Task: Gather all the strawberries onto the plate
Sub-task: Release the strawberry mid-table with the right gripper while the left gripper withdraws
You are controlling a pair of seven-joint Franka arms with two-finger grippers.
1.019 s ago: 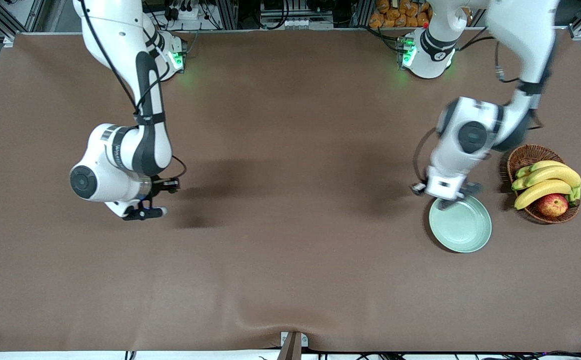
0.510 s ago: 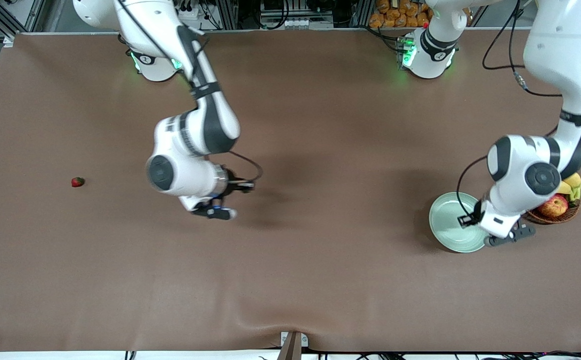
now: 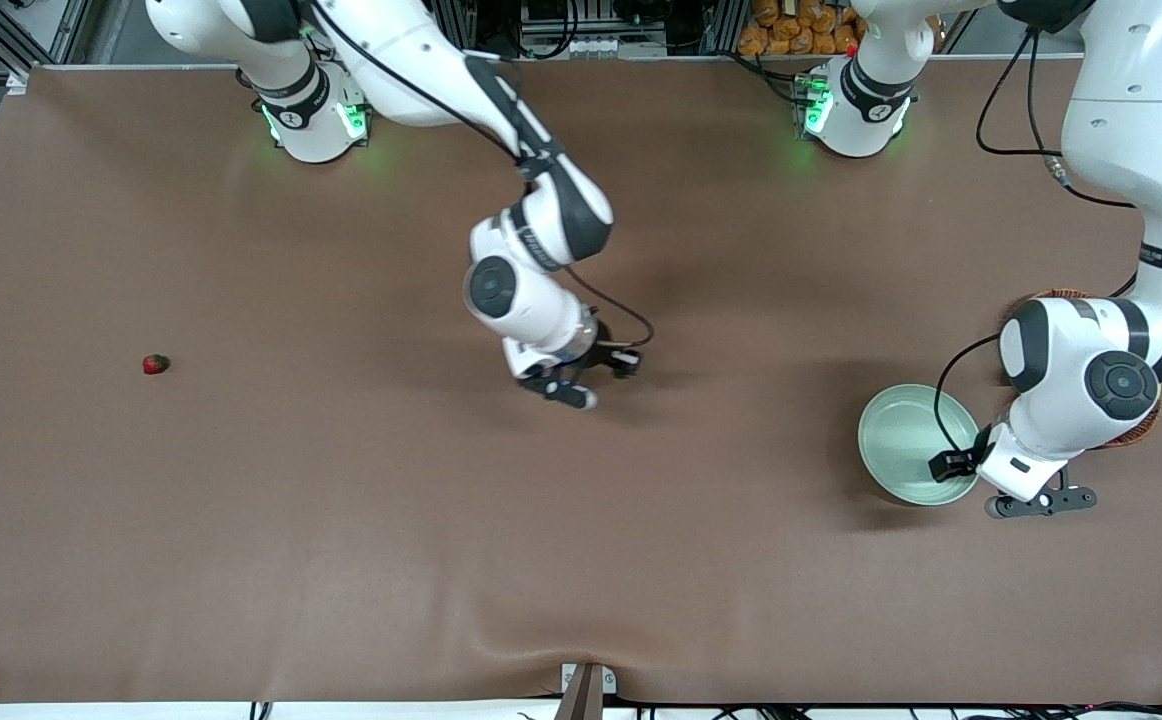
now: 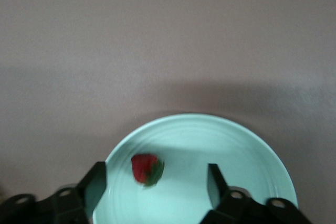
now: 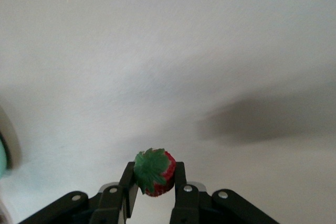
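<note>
The pale green plate (image 3: 901, 440) sits toward the left arm's end of the table. My left gripper (image 3: 1039, 502) hangs over its rim, open. In the left wrist view a red strawberry (image 4: 147, 169) shows against the plate (image 4: 236, 145) between the spread fingers of the left gripper (image 4: 157, 182), touching neither. The arm hides that berry in the front view. My right gripper (image 3: 569, 388) is over the middle of the table, shut on a second strawberry (image 5: 155, 171) with its green cap showing. A third strawberry (image 3: 155, 364) lies on the cloth toward the right arm's end.
A brown wicker basket (image 3: 1053, 298) stands beside the plate, mostly hidden by the left arm. Brown cloth (image 3: 581, 560) covers the whole table, with a slight ridge near the front edge.
The left gripper crossed the plate toward its nearer rim and opened, letting go of a strawberry. The right arm swung from its end to the middle, gripper shut, uncovering the lone berry.
</note>
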